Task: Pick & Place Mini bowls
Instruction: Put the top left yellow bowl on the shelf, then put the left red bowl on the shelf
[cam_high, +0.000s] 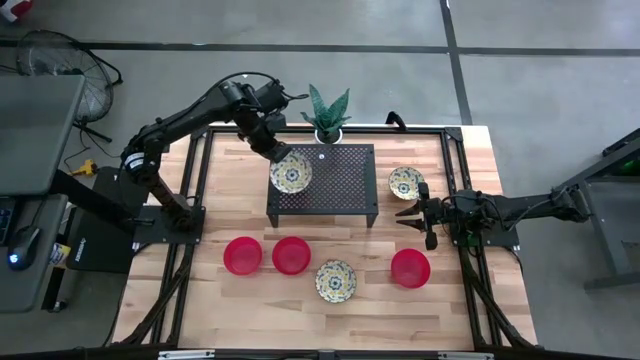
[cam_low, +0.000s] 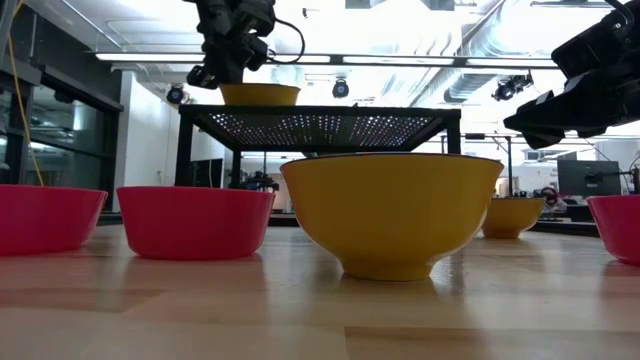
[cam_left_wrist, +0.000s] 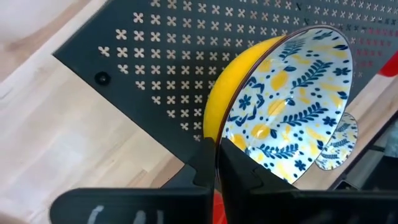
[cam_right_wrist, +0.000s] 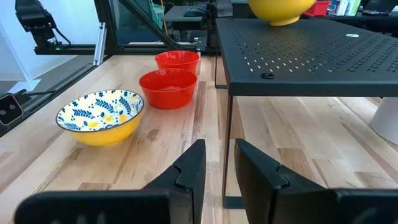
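A cream-yellow mini bowl with a blue floral inside (cam_high: 293, 175) sits on the left part of the black perforated rack (cam_high: 340, 185), with my left gripper (cam_high: 279, 156) shut on it. It shows as a yellow bowl (cam_low: 260, 94) on the rack top in the low view. On the wooden table stand three red mini bowls (cam_high: 242, 254) (cam_high: 291, 254) (cam_high: 410, 267) and two more patterned ones (cam_high: 335, 280) (cam_high: 406, 182). My right gripper (cam_high: 405, 213) waits open at the table's right, level, with nothing between its fingers (cam_right_wrist: 198, 155). My left gripper pinches the bowl's rim (cam_left_wrist: 222, 122) on the side nearest the arm, one finger inside (cam_left_wrist: 242, 167) and one outside the wall (cam_left_wrist: 202, 165). The fingers come steeply from above, slanting from the far left. The bowl's foot rests on the rack top (cam_low: 320, 112).
A potted plant in a white pot (cam_high: 327, 112) stands just beyond the rack's far edge. Bare wood lies under and around the rack (cam_right_wrist: 298, 130). The three red bowls and one patterned bowl (cam_right_wrist: 99, 115) line the table's near side.
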